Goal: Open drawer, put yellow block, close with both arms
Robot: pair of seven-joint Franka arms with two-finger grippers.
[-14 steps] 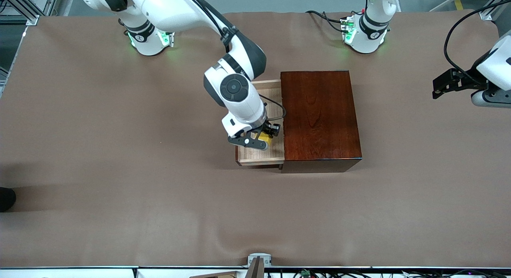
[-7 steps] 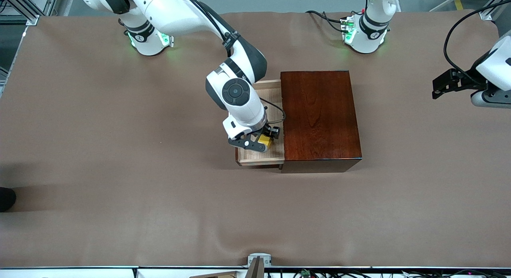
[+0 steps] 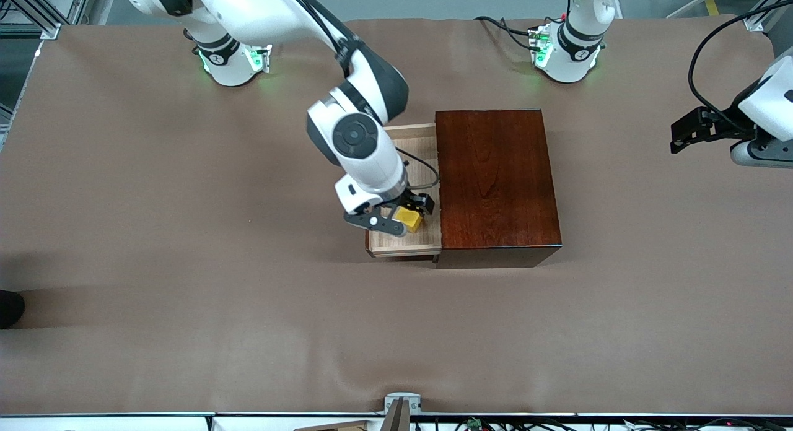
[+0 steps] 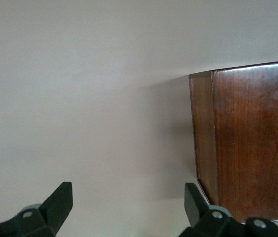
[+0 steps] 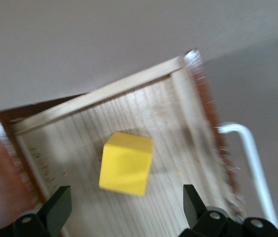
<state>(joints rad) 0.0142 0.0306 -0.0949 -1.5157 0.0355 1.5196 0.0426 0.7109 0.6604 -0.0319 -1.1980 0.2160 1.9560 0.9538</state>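
Right wrist view: the yellow block is seen resting on the floor of the open drawer, between the spread fingers of the right gripper. Placing is judged done. The left gripper, spread, waits beside the box. Next, withdrawal and a two-armed push are required.

The front camera looks down from high over the table, facing both bases. Each wrist camera looks closely downward; all views share the box.
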